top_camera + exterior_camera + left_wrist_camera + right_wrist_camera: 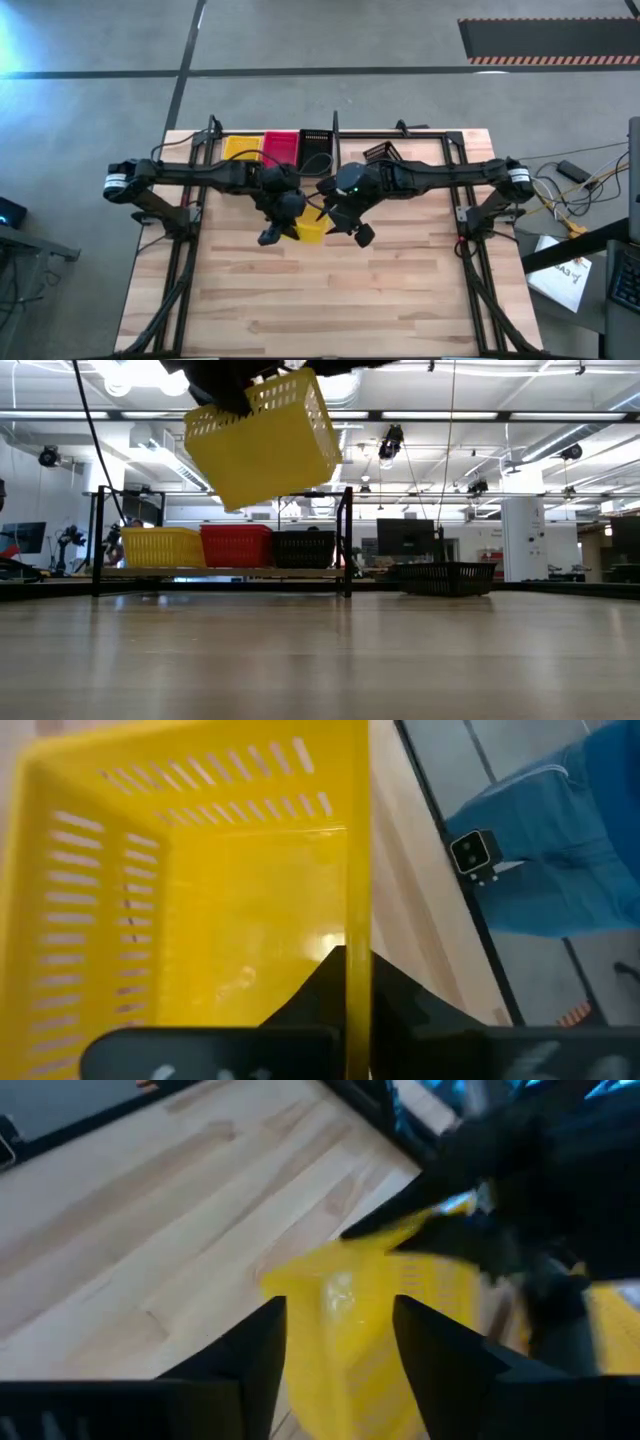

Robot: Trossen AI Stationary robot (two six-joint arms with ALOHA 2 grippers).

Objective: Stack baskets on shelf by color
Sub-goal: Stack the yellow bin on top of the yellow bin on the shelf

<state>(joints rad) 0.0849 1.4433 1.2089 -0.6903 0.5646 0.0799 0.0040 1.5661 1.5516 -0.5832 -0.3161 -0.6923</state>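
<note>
Yellow basket held in the air over the middle of the table, shelf behind it.

Nearest, above the bare middle of the table [330, 300], the left gripper [285, 222] is clamped on the rim of a yellow basket [265, 438], one finger inside the wall and one outside, as the left wrist view shows; the basket hangs tilted, well clear of the tabletop. Just to its right, the right gripper [335, 1342] has its fingers spread with nothing between them, pointing at the same basket. Farther back stands the shelf [220, 572] with three baskets abreast: a second yellow basket [162, 547] at the left, a red basket [236, 546] in the middle, a black basket [304, 548] at the right. To the right of the shelf, another black basket [443, 577] sits on the table.
</note>
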